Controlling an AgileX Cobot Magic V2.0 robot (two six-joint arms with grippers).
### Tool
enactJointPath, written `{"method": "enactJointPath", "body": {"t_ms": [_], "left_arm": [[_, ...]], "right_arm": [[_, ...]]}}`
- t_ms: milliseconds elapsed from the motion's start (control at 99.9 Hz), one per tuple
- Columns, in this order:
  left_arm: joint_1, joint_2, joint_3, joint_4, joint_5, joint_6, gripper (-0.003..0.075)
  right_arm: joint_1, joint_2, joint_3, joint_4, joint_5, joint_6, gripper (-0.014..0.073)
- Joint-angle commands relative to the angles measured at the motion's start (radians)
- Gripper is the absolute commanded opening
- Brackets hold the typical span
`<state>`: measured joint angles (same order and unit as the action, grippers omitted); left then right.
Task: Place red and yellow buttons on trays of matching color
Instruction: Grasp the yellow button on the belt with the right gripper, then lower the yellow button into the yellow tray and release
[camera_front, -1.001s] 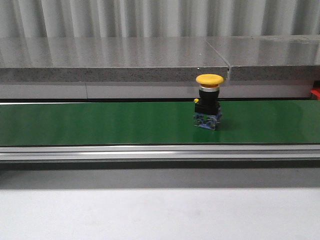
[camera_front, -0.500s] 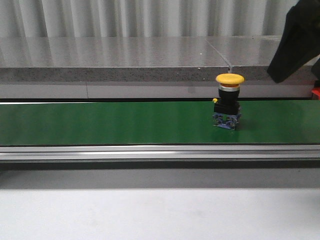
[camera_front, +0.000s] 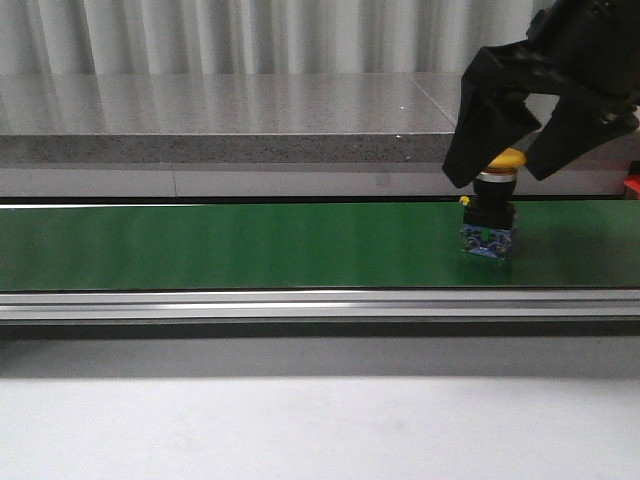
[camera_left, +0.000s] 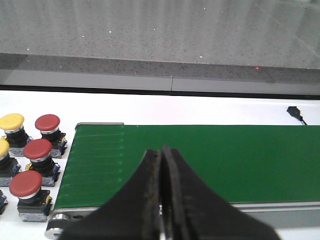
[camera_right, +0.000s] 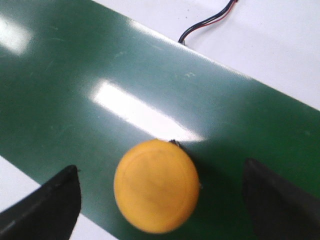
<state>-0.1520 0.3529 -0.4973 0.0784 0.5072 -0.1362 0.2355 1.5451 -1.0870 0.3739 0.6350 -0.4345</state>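
Near the green belt's (camera_front: 250, 245) right end, the right gripper (camera_front: 508, 163) hangs wide apart over the yellow button (camera_front: 489, 215); the left gripper (camera_left: 162, 192) is closed.

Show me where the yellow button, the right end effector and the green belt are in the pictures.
yellow button (camera_right: 155, 186), right wrist view, on the middle of its round cap.
right end effector (camera_front: 538, 160), front view, midway between its two fingertips.
green belt (camera_front: 230, 245), front view, on a bare stretch.
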Motion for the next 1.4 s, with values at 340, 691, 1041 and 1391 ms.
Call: {"method": "enactJointPath", "body": {"t_ms": [340, 691, 1041, 1391], "left_arm": [[-0.011, 0.006, -0.025, -0.002, -0.075, -0.002, -0.0021], [-0.011, 0.006, -0.025, -0.002, -0.075, -0.002, -0.0021], [-0.011, 0.006, -0.025, -0.002, -0.075, -0.002, -0.0021], [-0.011, 0.006, -0.025, -0.002, -0.075, -0.002, -0.0021]], "right_arm": [[-0.004, 0.006, -0.040, 0.019, 0.013, 0.006, 0.0146], [-0.167, -0.168, -0.037, -0.081, 0.121, 0.163, 0.0146], [-0.571, -0.262, -0.036, -0.148, 0.139, 0.280, 0.0146], [-0.859, -0.237, 0.086, -0.126, -0.061, 0.428, 0.0146]]}}
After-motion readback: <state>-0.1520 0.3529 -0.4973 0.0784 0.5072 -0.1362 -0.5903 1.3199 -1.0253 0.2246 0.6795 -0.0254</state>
